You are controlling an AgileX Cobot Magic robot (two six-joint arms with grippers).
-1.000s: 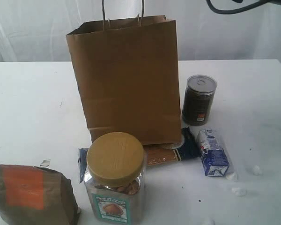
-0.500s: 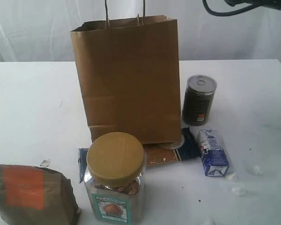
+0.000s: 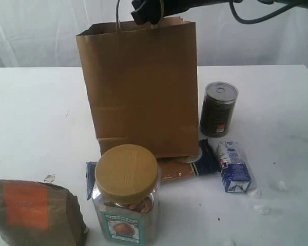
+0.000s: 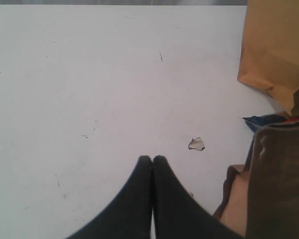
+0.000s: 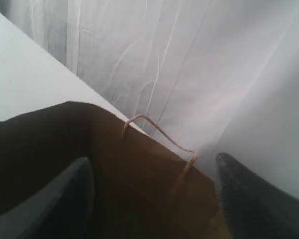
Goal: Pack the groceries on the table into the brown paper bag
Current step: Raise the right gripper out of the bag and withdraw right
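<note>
A tall brown kraft paper bag (image 3: pixel 141 92) stands upright at the middle of the white table (image 3: pixel 31 113), long axis vertical, mouth and twisted handles up. The right gripper (image 5: pixel 154 199) hangs over the mouth, jaws wide and empty. The left gripper (image 4: pixel 152 160), pinched closed, hovers over bare tabletop. Packing looks barely begun, and the bag's contents are hidden. Outside wait a clear tan-lidded jar (image 3: pixel 127 195), a dark can (image 3: pixel 218 110), a small blue-white carton (image 3: pixel 233 166), a brown orange-labelled pouch (image 3: pixel 33 212) and a blue-ended spaghetti packet (image 3: pixel 185 166), which lies flat and lengthwise along the bag's foot.
</note>
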